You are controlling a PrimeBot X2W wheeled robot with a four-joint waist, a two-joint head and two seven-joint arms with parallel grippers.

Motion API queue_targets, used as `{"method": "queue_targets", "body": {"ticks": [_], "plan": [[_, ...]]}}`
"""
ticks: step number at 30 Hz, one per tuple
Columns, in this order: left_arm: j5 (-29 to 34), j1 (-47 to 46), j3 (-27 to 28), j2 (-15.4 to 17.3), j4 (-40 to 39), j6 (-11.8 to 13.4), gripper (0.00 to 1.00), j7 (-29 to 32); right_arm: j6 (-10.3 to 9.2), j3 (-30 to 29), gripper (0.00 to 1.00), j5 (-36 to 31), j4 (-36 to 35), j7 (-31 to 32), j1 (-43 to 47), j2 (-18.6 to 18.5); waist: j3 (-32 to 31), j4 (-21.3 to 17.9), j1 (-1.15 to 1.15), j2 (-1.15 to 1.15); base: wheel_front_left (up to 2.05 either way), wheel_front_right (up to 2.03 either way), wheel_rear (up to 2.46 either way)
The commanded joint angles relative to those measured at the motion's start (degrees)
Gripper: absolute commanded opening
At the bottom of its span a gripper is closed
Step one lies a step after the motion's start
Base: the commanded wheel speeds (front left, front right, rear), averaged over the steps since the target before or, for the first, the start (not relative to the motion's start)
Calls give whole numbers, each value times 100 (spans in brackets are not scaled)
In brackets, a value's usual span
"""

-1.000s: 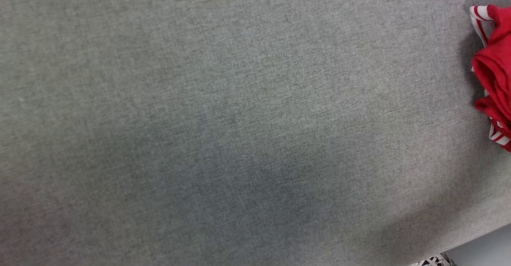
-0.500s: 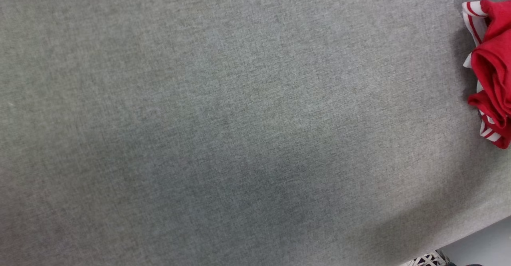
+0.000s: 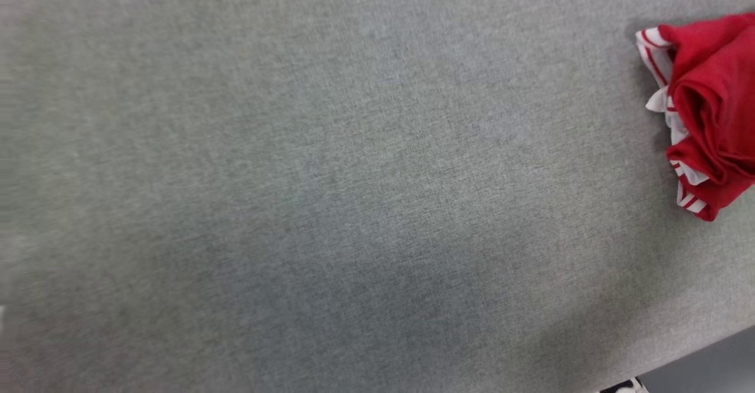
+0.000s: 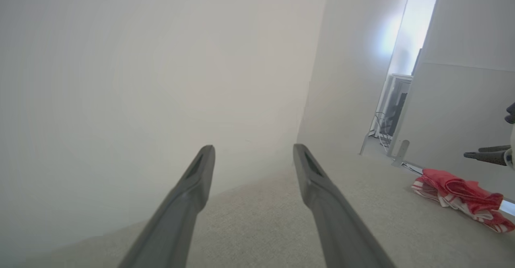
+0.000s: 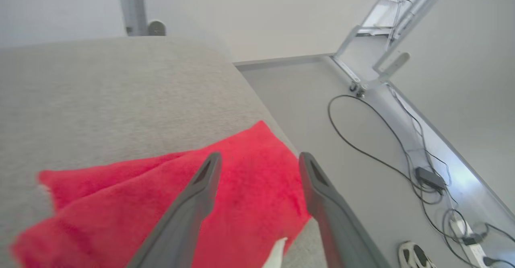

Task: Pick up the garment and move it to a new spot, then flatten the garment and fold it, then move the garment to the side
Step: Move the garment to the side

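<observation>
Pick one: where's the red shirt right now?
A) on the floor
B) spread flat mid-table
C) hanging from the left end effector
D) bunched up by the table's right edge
D: the red shirt lies crumpled at the right edge of the grey table, with the right end effector open over it.

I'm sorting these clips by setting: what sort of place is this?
Probably a test lab, not a home: grey cloth-covered table, bare white partition walls, loose cables and a power adapter on the floor.

Bright diffuse light, soft central shadow, slight motion blur
</observation>
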Motion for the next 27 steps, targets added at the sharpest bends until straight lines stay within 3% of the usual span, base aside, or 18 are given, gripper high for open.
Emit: {"method": "queue_targets", "body": {"ticks": [1,5,11,20,27], "plan": [[62,-55,-175,-205,158,13,100,0,-8,335,100,17,-154,133,170,7,-520,280,0,0,0,0,0],[128,-63,-467,-652,551,13,100,-1,-9,991,100,-91,-358,274,424,-4,-944,500,0,0,0,0,0],[193,63,-737,-1261,1150,13,100,-1,-9,1807,100,-211,-215,-98,603,-5,-1524,902,0,0,0,0,0],[347,322,-922,-1933,2011,13,100,-1,-8,2558,100,-178,768,-1419,816,-3,-2321,1445,0,0,0,0,0],[553,678,-799,-2329,2677,13,100,-1,-9,2763,100,14,1614,-2500,1033,-7,-2860,1648,0,0,0,0,0]]}}
